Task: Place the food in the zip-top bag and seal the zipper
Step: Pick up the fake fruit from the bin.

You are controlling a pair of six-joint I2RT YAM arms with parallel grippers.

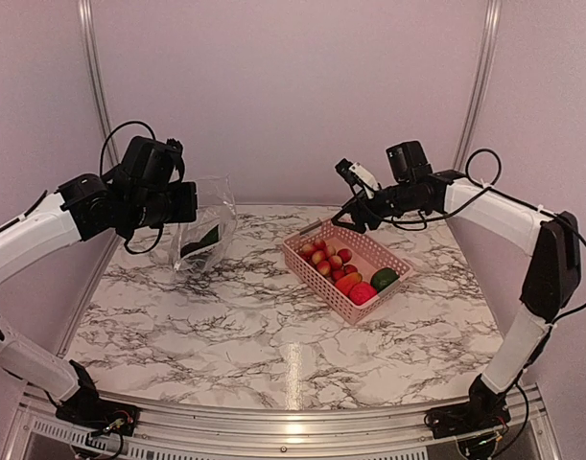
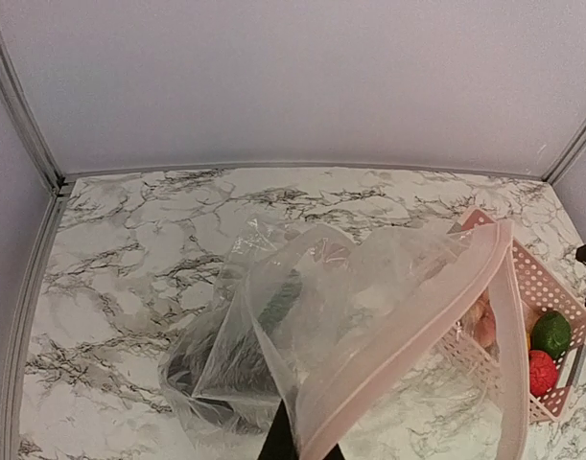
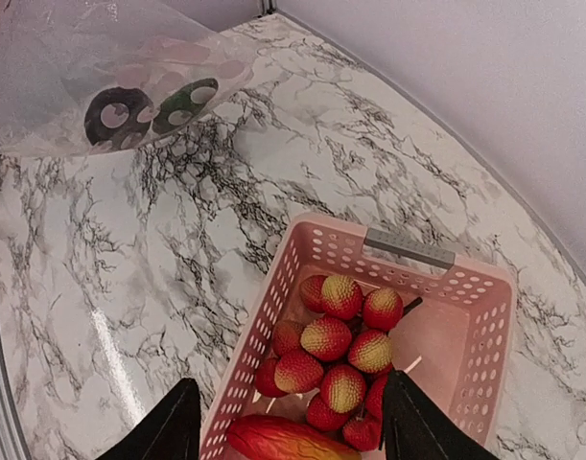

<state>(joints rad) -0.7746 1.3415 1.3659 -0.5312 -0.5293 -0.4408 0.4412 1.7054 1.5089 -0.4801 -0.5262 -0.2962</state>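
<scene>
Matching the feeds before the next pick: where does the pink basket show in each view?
Top external: the basket sits right of centre on the table, set at an angle.
Left wrist: at the far right edge, partly behind the clear bag.
Right wrist: lower centre to right, cut off by the bottom edge.
Shared landmark: the clear bag, which lies left of the basket in all three views.

The bag [image 1: 204, 230], hanging from the left gripper [image 2: 302, 446] at the far left, is blocking that corner. The basket [image 1: 323, 285] is occupying the right middle. The right gripper [image 3: 291, 426], fingers spread, is hovering unobstructed above its fruit [image 3: 342, 335]. Bare table [image 1: 264, 335] is lying open between them and nearer.
</scene>
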